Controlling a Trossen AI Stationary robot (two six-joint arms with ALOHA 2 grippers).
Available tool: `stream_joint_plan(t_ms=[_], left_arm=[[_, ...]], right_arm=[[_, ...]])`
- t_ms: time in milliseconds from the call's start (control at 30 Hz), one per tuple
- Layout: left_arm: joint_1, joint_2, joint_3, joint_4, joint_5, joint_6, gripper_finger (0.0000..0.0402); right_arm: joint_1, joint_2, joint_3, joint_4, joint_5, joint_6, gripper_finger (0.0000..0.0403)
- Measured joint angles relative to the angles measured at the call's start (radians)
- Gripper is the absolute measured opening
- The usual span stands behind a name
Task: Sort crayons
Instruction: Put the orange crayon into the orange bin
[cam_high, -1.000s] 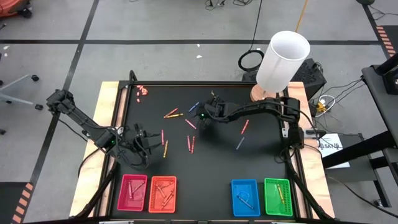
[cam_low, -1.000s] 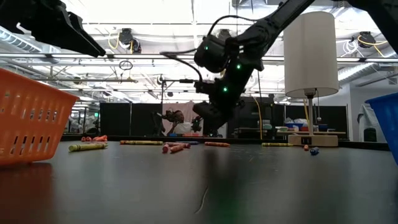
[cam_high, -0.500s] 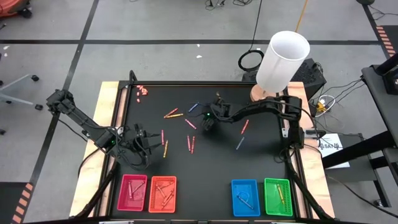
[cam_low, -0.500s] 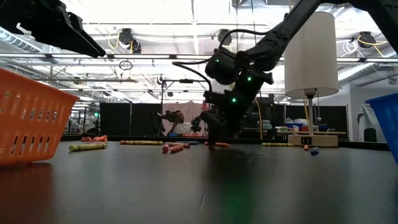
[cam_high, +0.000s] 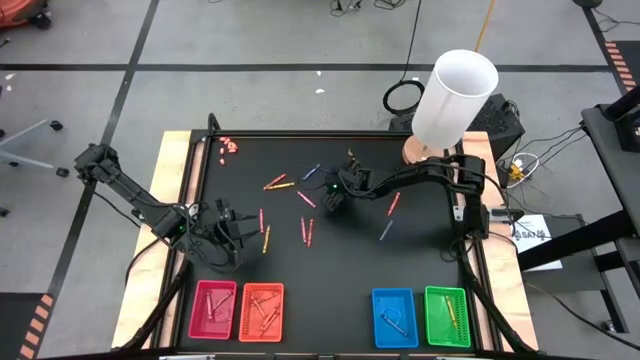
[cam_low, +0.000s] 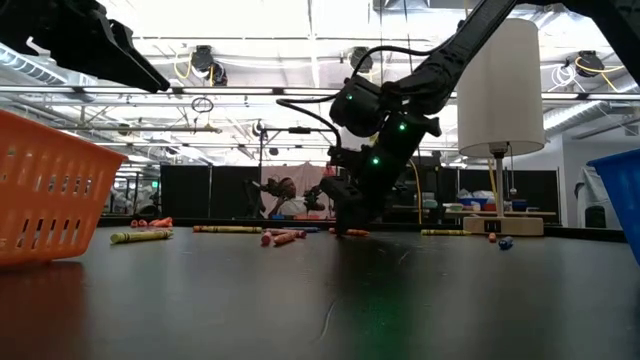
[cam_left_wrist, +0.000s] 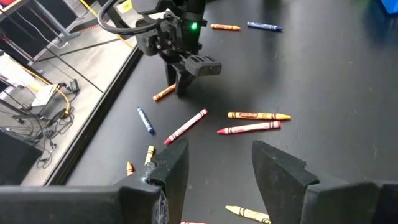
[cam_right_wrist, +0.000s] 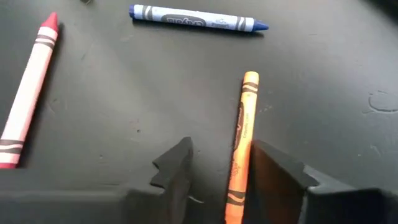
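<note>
Crayons lie scattered on the black table top (cam_high: 420, 260): an orange and red pair (cam_high: 276, 183), a blue one (cam_high: 312, 171), a pink one (cam_high: 307, 199), two red ones (cam_high: 306, 231), a yellow one (cam_high: 266, 238). My right gripper (cam_high: 334, 201) is open and down at the table near its middle. Its fingers stand on either side of an orange crayon (cam_right_wrist: 242, 143), which lies flat on the table and also shows in the left wrist view (cam_left_wrist: 163, 93). My left gripper (cam_high: 232, 243) is open and empty at the table's left side. My right gripper (cam_right_wrist: 214, 155) points down with the orange crayon lying lengthwise between its fingers. The crayon's near end (cam_right_wrist: 234, 186) lies close along the inner side of one finger (cam_right_wrist: 273, 171). I cannot tell whether they touch. The crayon rests flat on the table.
Pink (cam_high: 213, 309), orange (cam_high: 261, 311), blue (cam_high: 394, 317) and green (cam_high: 447, 316) trays stand along the near edge. A white lamp (cam_high: 455, 95) stands at the far right corner. Small pink bits (cam_high: 230, 146) lie at the far left. An orange (cam_high: 393, 203) and a blue crayon (cam_high: 386, 229) lie right of centre.
My right gripper has come down to the table top and gone a little toward the near and right edges, ending with its fingers astride the orange crayon. It has kept still for the last half second.
</note>
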Motion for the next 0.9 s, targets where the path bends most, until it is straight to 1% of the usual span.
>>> stream_joint_plan(t_ms=[367, 467, 667, 900], left_arm=[[0.0, 0.0, 0.0, 0.0, 0.0, 0.0, 0.0175], [0.0, 0.0, 0.0, 0.0, 0.0, 0.0, 0.0175], [0.0, 0.0, 0.0, 0.0, 0.0, 0.0, 0.0175], [0.0, 0.0, 0.0, 0.0, 0.0, 0.0, 0.0175]], right_arm=[[0.002, 0.001, -0.002, -0.007, -0.006, -0.001, 0.0033], [0.002, 0.001, -0.002, -0.009, -0.006, 0.0, 0.0009], [0.006, -0.016, -0.002, -0.01, -0.032, 0.019, 0.001], [0.051, -0.109, -0.01, -0.062, -0.05, 0.019, 0.0004]])
